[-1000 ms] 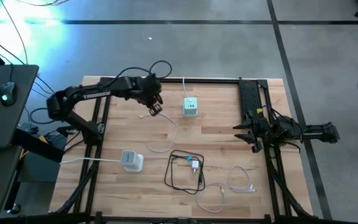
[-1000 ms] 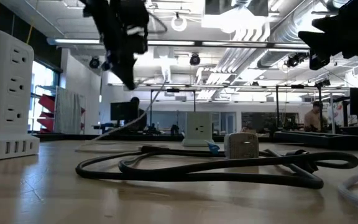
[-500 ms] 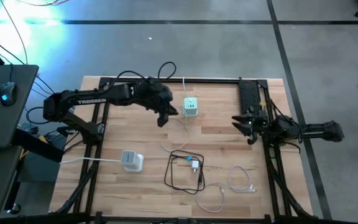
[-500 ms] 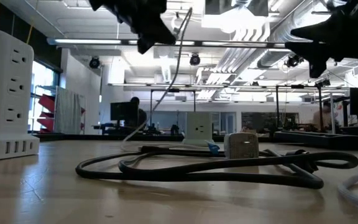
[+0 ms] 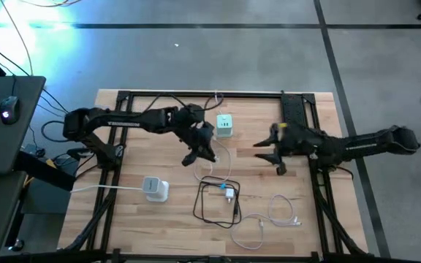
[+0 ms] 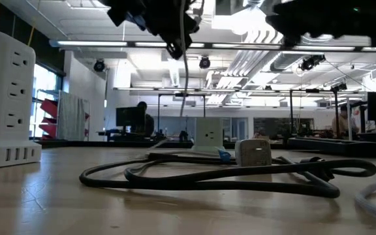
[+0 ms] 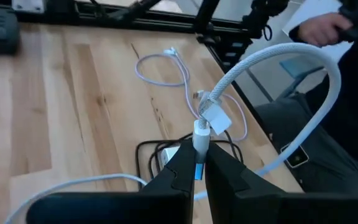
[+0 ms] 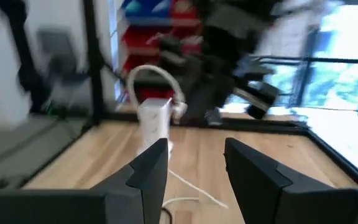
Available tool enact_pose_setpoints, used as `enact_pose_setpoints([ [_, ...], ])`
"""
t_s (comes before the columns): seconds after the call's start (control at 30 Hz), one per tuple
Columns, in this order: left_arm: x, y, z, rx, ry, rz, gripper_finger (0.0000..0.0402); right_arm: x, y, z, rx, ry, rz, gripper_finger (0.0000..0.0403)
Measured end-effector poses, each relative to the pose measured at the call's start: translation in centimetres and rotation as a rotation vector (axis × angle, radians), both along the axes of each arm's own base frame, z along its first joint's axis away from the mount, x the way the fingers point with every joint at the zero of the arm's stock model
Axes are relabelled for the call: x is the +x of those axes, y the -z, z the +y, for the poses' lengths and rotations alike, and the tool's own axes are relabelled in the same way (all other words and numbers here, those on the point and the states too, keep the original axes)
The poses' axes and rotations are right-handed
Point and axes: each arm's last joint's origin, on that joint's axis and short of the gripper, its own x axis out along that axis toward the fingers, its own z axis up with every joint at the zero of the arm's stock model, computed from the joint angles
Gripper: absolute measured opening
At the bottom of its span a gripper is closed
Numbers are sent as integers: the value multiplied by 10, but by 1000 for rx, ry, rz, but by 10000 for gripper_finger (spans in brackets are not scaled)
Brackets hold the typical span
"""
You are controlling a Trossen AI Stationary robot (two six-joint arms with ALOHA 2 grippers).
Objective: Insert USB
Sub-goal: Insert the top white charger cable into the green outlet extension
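A small white-and-green power cube stands on the wooden table at the far middle; it also shows in the low view. My left gripper hovers just near-left of the cube, shut on the plug end of a white braided USB cable. The cable arcs away from the plug and droops toward the table. My right gripper is open in the air to the right of the cube, pointing level toward the cube and my left arm. My left gripper pinches the cable's white plug body between its two fingers, which lie along the plug. The plug sticks out past the fingertips, clear of the table. A small white tag sits where the cable leaves the plug, and the cable hangs slack.
A white power tower stands near the left. A coiled black cable with a white adapter lies near the middle, and a loose thin white cable to its right. Black frame rails run along the table's sides.
My left gripper has swung from the far left of the cube toward the table's near-right, rolling its wrist and carrying the plug, with the cable trailing after it. My right gripper has risen and reached from the right edge toward the table's middle.
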Motion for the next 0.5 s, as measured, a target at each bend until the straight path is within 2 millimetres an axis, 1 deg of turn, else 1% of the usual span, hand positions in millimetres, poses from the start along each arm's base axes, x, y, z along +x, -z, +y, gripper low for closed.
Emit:
enact_pose_setpoints([
  [0.17, 9, 16, 1, -4, 11, 28, 0, 49, -13, -1, -107, -153, 107, 171],
  [0.3, 10, 19, 1, -6, 16, 33, 0, 82, -10, 0, -170, -236, 221, 192],
  [0.4, 10, 19, 1, -2, 20, 31, 0, 98, -5, 0, -213, -276, 268, 199],
  [0.5, 10, 19, 0, -3, 24, 34, 0, 108, -5, 3, -231, -318, 266, 195],
])
